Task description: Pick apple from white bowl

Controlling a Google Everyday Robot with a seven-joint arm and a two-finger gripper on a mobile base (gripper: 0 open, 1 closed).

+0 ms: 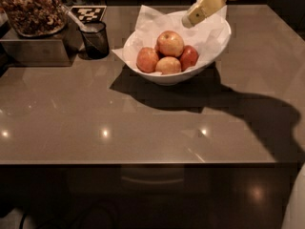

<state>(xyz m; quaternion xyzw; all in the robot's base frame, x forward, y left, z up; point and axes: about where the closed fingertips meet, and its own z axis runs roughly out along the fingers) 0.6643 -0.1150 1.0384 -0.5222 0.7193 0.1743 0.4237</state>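
The white bowl (162, 75), lined with crumpled white paper, sits on the brown counter at the back centre. The apple (170, 43), red-orange with a pale blush, lies on top of the pile in it. A darker red apple (189, 56), a pale yellow apple (168, 66) and a reddish apple (147, 59) lie around it. My gripper (189, 21) comes in from the top right and hangs over the bowl's back right rim, just above and right of the apple, holding nothing.
A small dark cup (95, 39) stands left of the bowl. A metal box (33, 51) bears a clear container of nuts (31, 8) at the far left. A checkered marker (88, 13) lies behind the cup. The counter's front edge runs across (143, 162).
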